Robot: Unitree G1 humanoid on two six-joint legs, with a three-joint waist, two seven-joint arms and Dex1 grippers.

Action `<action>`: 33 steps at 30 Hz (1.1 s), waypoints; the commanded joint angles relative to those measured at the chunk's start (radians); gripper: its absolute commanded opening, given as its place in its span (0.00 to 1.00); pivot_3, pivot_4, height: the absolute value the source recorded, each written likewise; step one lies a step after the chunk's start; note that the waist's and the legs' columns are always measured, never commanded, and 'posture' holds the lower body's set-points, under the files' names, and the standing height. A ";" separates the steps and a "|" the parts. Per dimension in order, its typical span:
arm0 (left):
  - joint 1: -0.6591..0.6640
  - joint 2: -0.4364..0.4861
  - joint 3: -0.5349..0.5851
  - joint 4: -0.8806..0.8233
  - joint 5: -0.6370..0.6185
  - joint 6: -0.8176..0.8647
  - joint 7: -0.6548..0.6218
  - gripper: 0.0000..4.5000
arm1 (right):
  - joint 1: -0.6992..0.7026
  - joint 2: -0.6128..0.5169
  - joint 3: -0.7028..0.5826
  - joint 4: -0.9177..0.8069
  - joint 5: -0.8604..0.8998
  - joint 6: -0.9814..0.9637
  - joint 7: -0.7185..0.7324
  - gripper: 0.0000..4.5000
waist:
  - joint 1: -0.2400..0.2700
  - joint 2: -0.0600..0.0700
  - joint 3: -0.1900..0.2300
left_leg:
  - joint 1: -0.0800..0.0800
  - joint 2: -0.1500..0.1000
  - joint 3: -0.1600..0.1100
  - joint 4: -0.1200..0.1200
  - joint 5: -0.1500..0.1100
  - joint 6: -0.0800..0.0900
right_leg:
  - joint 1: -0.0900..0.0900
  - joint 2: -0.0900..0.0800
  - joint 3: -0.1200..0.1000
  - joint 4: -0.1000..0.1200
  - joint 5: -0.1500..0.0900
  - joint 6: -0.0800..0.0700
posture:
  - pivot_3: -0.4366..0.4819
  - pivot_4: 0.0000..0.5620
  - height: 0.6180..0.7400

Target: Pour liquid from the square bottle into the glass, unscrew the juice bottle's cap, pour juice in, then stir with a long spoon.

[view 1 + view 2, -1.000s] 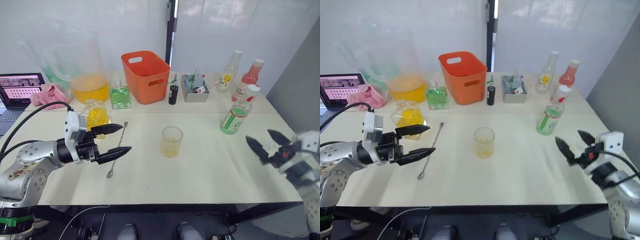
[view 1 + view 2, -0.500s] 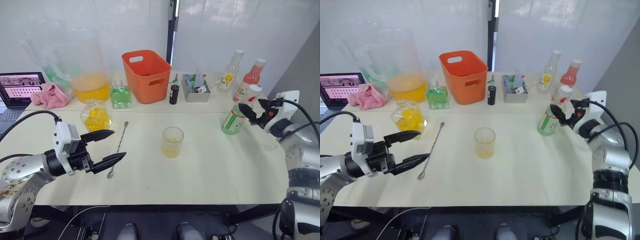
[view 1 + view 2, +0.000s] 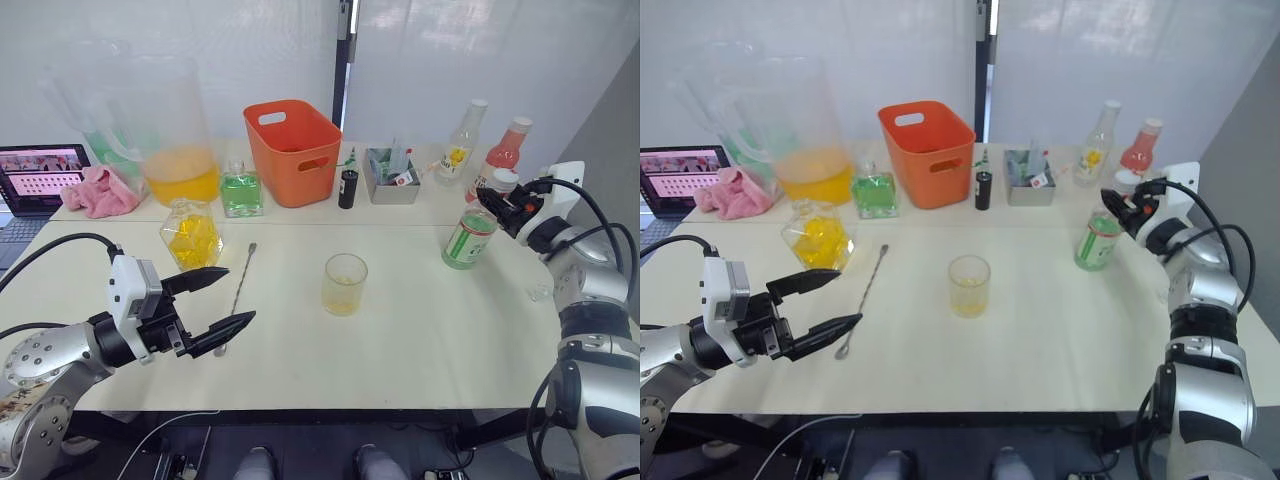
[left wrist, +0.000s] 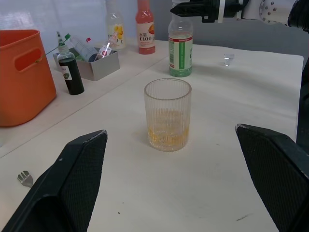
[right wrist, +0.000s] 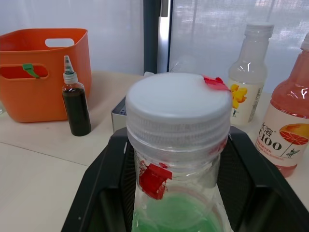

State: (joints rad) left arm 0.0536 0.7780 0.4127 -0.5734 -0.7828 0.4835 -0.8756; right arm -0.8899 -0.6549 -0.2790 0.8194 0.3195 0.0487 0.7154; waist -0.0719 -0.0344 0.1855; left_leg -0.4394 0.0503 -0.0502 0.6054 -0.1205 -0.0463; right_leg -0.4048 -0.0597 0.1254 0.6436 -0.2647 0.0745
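The ribbed glass (image 3: 344, 283) stands mid-table with a little yellow liquid in it. Beyond my left gripper stands the square bottle (image 3: 192, 235) of yellow liquid, and the long spoon (image 3: 240, 285) lies flat between that bottle and the glass. My left gripper (image 3: 240, 295) hovers open over the spoon's near end, holding nothing. At the right stands the juice bottle (image 3: 468, 238), green-labelled with a white cap (image 5: 177, 104). My right gripper (image 3: 497, 203) is closing, its fingers (image 5: 104, 186) on either side of the neck just under the cap.
Along the back stand a big pitcher (image 3: 180, 160) of orange liquid, a green square bottle (image 3: 240, 192), an orange bin (image 3: 291, 150), a small dark bottle (image 3: 346, 187), a grey tray (image 3: 390, 182) and two more bottles (image 3: 500, 155). A laptop (image 3: 40, 177) and pink cloth (image 3: 100, 192) sit far left.
My right arm rose from the table's near right edge to the juice bottle and set its fingers around the neck. The left gripper shifted only slightly, still open.
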 commanded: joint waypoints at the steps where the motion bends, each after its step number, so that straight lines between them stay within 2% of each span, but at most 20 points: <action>1: -0.006 -0.002 0.006 -0.016 -0.007 -0.022 -0.005 1.00 | -0.013 -0.015 -0.013 -0.022 -0.003 -0.020 0.002 0.38 | 0.000 0.000 0.000 | 0.000 0.000 0.000 0.000 0.000 0.000 | 0.000 0.000 0.000 0.000 0.000 0.000 | 0.48 0.27 1.00; 5: -0.045 0.000 -0.027 0.015 0.001 -0.028 -0.022 1.00 | 0.007 -0.031 -0.030 -0.084 0.016 0.007 0.007 0.38 | 0.002 0.000 0.000 | 0.000 0.000 0.000 0.000 0.000 0.000 | 0.000 0.000 0.000 0.000 0.000 0.000 | 0.48 0.27 1.00; 8: -0.084 0.002 -0.058 0.042 0.000 -0.027 -0.043 1.00 | 0.045 -0.044 -0.051 -0.190 0.055 0.066 0.025 0.38 | 0.003 0.001 0.001 | 0.000 0.000 0.000 0.000 0.000 0.000 | 0.000 0.000 0.000 0.000 0.000 0.000 | 0.48 0.27 1.00; 14: -0.202 0.000 -0.145 0.140 0.020 -0.042 -0.112 1.00 | 0.237 -0.090 -0.087 -0.597 0.219 0.319 0.104 0.38 | 0.005 0.004 0.003 | -0.001 -0.001 -0.001 -0.002 0.000 0.000 | -0.001 0.000 0.000 0.000 0.002 0.005 | 0.48 0.27 1.00; 20: -0.338 -0.018 -0.241 0.271 0.054 -0.064 -0.207 1.00 | 0.442 -0.097 -0.184 -0.995 0.384 0.529 0.019 0.38 | 0.006 0.005 0.003 | -0.002 -0.001 -0.001 -0.001 0.000 0.000 | -0.001 0.000 0.000 0.000 0.001 0.005 | 0.48 0.27 1.00; 24: -0.427 -0.043 -0.297 0.353 0.079 -0.075 -0.260 1.00 | 0.544 -0.051 -0.224 -1.244 0.537 0.634 -0.082 0.38 | 0.003 0.005 0.003 | -0.002 -0.001 -0.001 -0.001 0.000 0.000 | -0.001 0.000 0.000 0.000 0.001 0.004 | 0.48 0.27 1.00; 29: -0.496 -0.060 -0.347 0.437 0.114 -0.099 -0.327 1.00 | 0.678 0.029 -0.150 -1.513 0.603 0.663 -0.210 0.38 | 0.005 0.005 0.003 | -0.002 0.000 -0.001 -0.001 0.000 0.000 | -0.001 0.000 0.000 0.000 0.001 0.004 | 0.48 0.27 1.00; 33: -0.526 -0.068 -0.355 0.466 0.128 -0.105 -0.351 1.00 | 0.777 0.075 -0.095 -1.607 0.578 0.628 -0.243 0.38 | 0.010 0.005 0.003 | -0.002 0.000 -0.001 -0.001 0.000 0.000 | -0.001 0.000 0.000 0.000 -0.001 0.001 | 0.48 0.27 1.00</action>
State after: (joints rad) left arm -0.4507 0.7081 0.0504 -0.0956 -0.6600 0.3940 -1.2094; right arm -0.1101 -0.5839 -0.3552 -0.7320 0.8872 0.7242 0.4905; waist -0.0615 -0.0294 0.1884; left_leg -0.4422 0.0499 -0.0514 0.6049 -0.1205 -0.0463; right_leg -0.4063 -0.0597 0.1249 0.6427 -0.2654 0.0757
